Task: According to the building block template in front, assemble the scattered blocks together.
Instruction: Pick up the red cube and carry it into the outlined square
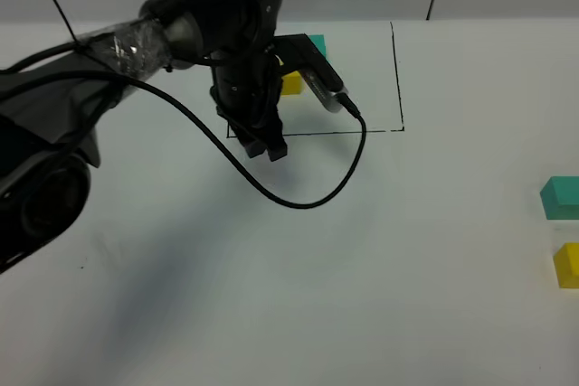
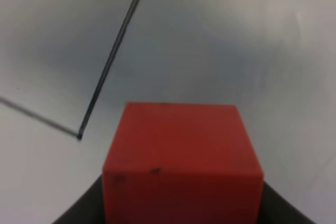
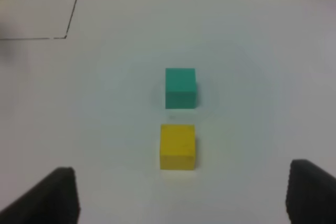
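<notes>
My left gripper (image 1: 264,145) is shut on the red cube (image 2: 181,161), which fills the left wrist view between the dark fingers; it hangs over the front left corner of the black frame (image 1: 397,79). The template's teal cube (image 1: 316,44) and yellow cube (image 1: 291,84) show inside the frame behind the arm; its red cube is hidden. The loose teal cube (image 1: 561,198) and yellow cube (image 1: 567,265) lie close together at the right edge, one behind the other. In the right wrist view my right gripper (image 3: 181,203) is open, high above the table and well away from the yellow cube (image 3: 177,147) and teal cube (image 3: 180,86).
The left arm and its black cable (image 1: 308,201) loop over the white table (image 1: 271,314) in front of the frame. The frame's line and corner (image 2: 79,136) show on the table beyond the red cube. A wall stands behind the table.
</notes>
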Controlling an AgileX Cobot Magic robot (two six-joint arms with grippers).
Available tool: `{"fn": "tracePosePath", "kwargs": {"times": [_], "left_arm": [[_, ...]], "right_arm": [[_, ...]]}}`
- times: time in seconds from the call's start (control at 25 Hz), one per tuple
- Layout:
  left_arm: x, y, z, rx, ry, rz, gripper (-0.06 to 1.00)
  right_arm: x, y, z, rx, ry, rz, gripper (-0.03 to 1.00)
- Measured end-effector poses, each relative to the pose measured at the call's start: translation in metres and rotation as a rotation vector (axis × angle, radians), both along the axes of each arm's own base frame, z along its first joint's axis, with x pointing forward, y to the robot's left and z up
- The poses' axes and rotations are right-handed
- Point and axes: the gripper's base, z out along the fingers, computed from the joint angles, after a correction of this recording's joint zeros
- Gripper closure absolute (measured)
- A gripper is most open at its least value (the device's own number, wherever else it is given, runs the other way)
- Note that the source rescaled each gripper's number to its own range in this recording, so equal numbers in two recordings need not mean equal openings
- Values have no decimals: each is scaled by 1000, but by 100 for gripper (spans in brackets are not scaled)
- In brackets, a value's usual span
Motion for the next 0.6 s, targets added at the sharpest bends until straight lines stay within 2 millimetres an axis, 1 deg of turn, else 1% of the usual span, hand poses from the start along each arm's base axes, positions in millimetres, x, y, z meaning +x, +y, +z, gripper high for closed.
{"fn": "tracePosePath", "kwargs": {"times": [0.12,0.2,0.4,0.6], "left_arm": [[2,-16,-6,-1,-7,-131,94],[3,-21,-11,7,-2,-194,94],[4,-22,-28,38,34,-315,94],[4,-23,-30,48,45,-437,94]], "right_arm": [[0,0,0,0,0,0,33],[0,0,0,0,0,0,33],[0,0,0,0,0,0,33],[0,0,0,0,0,0,33]]}}
